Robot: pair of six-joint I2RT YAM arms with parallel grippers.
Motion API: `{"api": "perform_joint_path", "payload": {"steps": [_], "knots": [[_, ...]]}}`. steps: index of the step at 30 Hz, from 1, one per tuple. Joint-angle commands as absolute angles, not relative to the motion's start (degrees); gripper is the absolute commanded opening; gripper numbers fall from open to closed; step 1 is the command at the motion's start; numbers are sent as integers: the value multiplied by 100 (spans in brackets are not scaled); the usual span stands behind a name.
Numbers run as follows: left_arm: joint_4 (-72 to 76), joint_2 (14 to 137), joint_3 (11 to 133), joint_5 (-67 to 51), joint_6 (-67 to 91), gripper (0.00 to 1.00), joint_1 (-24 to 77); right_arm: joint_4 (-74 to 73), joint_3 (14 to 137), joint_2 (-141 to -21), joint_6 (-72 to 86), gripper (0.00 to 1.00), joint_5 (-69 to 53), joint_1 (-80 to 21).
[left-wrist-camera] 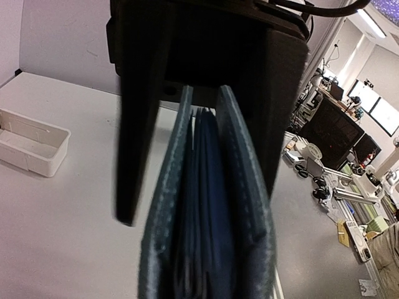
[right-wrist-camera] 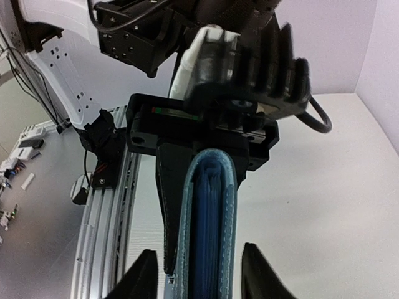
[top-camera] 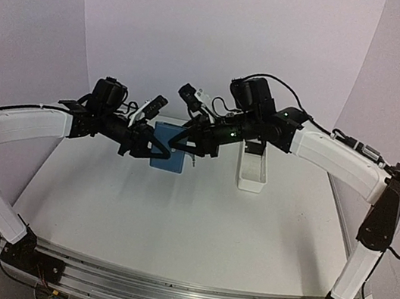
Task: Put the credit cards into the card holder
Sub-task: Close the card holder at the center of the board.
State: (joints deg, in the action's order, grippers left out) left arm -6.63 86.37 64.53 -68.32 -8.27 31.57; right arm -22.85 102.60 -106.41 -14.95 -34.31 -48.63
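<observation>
Nearest the left wrist lens, our left gripper (left-wrist-camera: 199, 199) is clenched on the card holder (left-wrist-camera: 206, 249), with one dark finger against each cover. We see the holder edge-on there: two grey-blue covers with dark blue pages packed between them. Its short axis runs straight out of the jaws and past the fingertips. Our right gripper (right-wrist-camera: 202, 274) is released, its fingers (right-wrist-camera: 144, 277) on either side of the holder's free end and apart from it. That wrist view adds what the left cannot: the cover rounds over at the end seated in the left jaws. Only the overhead view shows the holder's flat blue face, held above the table (top-camera: 172, 222) between both arms, with a white tray (top-camera: 250, 185) near on its right.
</observation>
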Motion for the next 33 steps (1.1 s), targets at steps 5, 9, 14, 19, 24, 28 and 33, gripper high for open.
{"api": "perform_joint_path", "payload": {"steps": [5,9,14,19,24,28,33], "knots": [[-750,8186,6416,-7408,-1777,0,3168,-2128,10018,-9791,-1456,66,-3906,-4196],[-888,8125,6306,-7544,-2631,0,3164,-2130,8982,-9330,-1871,58,-3495,-4114],[-618,8363,6273,-7947,-2564,0,3187,-1890,8267,-9403,-1991,52,-3714,-4113],[-479,8579,6326,-7838,-2502,0,3278,-1231,8284,-9515,-1798,53,-4345,-4114],[-787,8561,6331,-7615,-2841,0,3287,-929,8285,-9550,-1690,57,-4906,-4126],[-929,8537,6367,-7493,-2969,0,3287,-913,8485,-9802,-1639,56,-5093,-4271],[-870,8489,6379,-7464,-2853,0,3290,-903,8594,-10084,-1656,55,-5163,-4429]]}}
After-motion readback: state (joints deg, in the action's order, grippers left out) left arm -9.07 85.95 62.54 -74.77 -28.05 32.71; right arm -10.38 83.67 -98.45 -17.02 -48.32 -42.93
